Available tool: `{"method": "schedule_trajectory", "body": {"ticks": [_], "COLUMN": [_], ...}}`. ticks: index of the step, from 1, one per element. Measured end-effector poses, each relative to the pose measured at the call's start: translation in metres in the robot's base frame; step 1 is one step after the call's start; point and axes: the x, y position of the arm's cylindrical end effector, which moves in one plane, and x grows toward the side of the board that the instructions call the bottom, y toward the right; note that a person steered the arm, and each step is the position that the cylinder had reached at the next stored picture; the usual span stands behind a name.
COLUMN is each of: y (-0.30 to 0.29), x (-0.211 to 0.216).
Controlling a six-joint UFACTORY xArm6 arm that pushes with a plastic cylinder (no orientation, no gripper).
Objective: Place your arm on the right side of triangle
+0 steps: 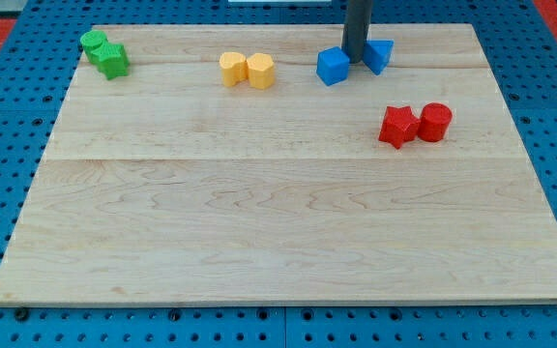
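The blue triangle block [379, 55] lies near the view's top, right of centre. A blue cube [333, 66] lies just to its left. My tip [355, 62] comes down between the two blue blocks, at the triangle's left side and the cube's right side, close to or touching both. The dark rod rises straight up out of the view's top.
A red star block [397, 127] and a red cylinder [435, 122] sit together at the right. Two yellow blocks [232, 69] [260, 71] sit at top centre-left. Two green blocks [94, 42] [113, 60] sit at the top left corner. The wooden board [278, 222] lies on a blue pegboard.
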Motion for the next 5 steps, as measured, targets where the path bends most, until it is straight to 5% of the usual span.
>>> {"method": "schedule_trajectory", "body": {"ticks": [3,4,5], "y": [-0.058,0.007,0.091], "x": [0.018,0.05,0.016]}}
